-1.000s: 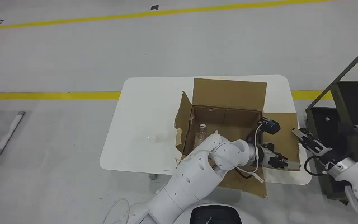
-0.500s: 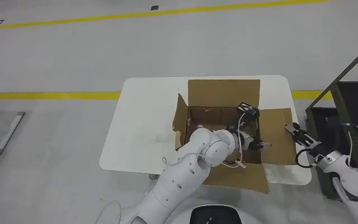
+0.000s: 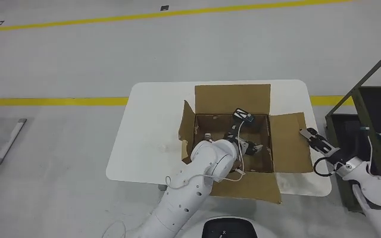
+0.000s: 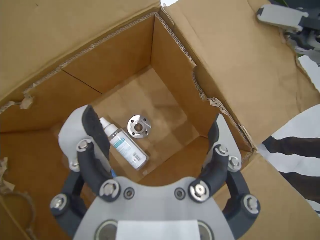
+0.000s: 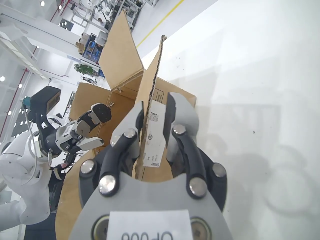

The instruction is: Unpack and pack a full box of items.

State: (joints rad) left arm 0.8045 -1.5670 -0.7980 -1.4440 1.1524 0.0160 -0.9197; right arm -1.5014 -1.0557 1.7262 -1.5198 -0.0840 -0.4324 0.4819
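1. Box [image 3: 232,96] placement: your cardboard carton sits on the white table [image 3: 149,131], toward the right half of it. All four flaps are folded outward and the inside is open from above.
2. Your left gripper [image 3: 250,146] hangs over the box's open mouth, with its arm coming in across the near flap. The fingers are spread wide and nothing is between them. In the left wrist view the left gripper [image 4: 151,121] looks down into the box [image 4: 125,76] at a slant.
3. On the box floor you have two items lying near the middle. One is a clear bottle [image 4: 125,147] with a white cap and a printed label, lying on its side. The other is a round metal flange [image 4: 138,126] with a centre hole, lying flat just beside the bottle's cap end. I cannot tell you whether the two touch.
4. Your right gripper [image 3: 311,136] is at the outer edge of the flap [image 3: 289,143] on the robot's right side. In the right wrist view the flap [image 5: 152,81] runs edge-on between the fingers of the right gripper [image 5: 155,106]. One finger lies against the cardboard and the other stands a little off it. So the jaws are parted around the flap, not pinched on it.
5. The right wrist view also gives you the left gripper [image 5: 96,128] farther off, above the box [image 5: 87,101], with its fingers apart. The left wrist view shows the right gripper [image 4: 282,17] at the rim of that same flap [image 4: 237,63].
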